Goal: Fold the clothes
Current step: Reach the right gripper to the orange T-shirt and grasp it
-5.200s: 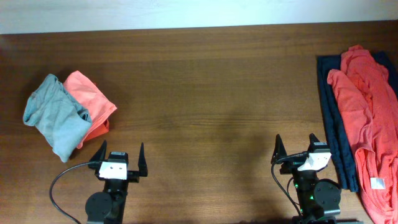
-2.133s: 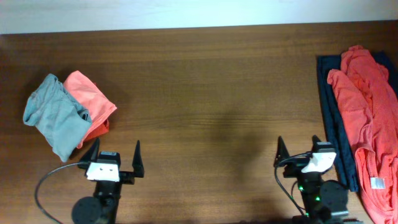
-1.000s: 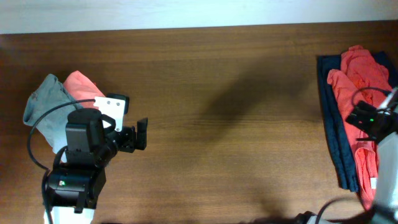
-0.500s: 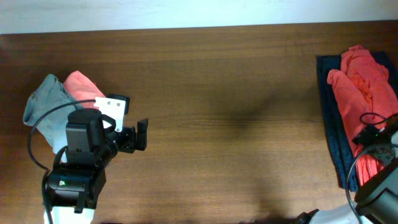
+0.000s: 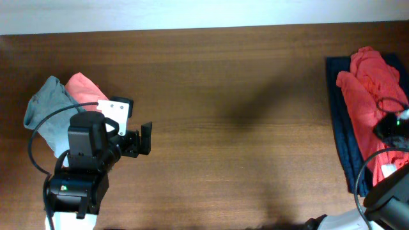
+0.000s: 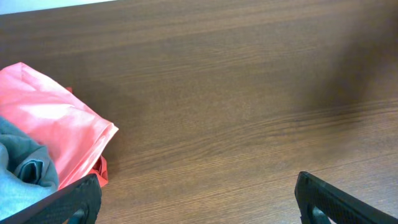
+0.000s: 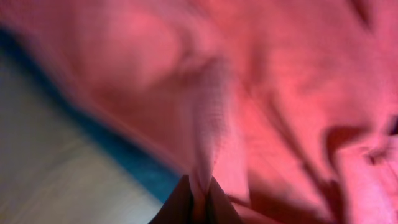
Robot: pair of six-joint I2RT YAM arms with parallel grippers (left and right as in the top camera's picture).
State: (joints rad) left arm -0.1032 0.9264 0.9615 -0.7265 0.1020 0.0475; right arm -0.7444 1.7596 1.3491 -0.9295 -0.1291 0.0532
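Observation:
A coral-red T-shirt lies crumpled on a navy piece at the table's right edge. My right gripper is a little above it and shut, pinching a raised fold of the coral-red fabric between its fingertips. At the left lie a grey-teal piece and an orange piece, which also show in the left wrist view as grey cloth over orange. My left gripper hovers open just right of that pile, with bare wood between its fingers.
The brown wooden table stretches between the two piles. A black cable loops from the left arm's base. The right arm's body fills the bottom right corner.
My right gripper has dropped to the coral-red T-shirt and closed on a fold of it. The left arm has risen and shifted a little, jaws wide.

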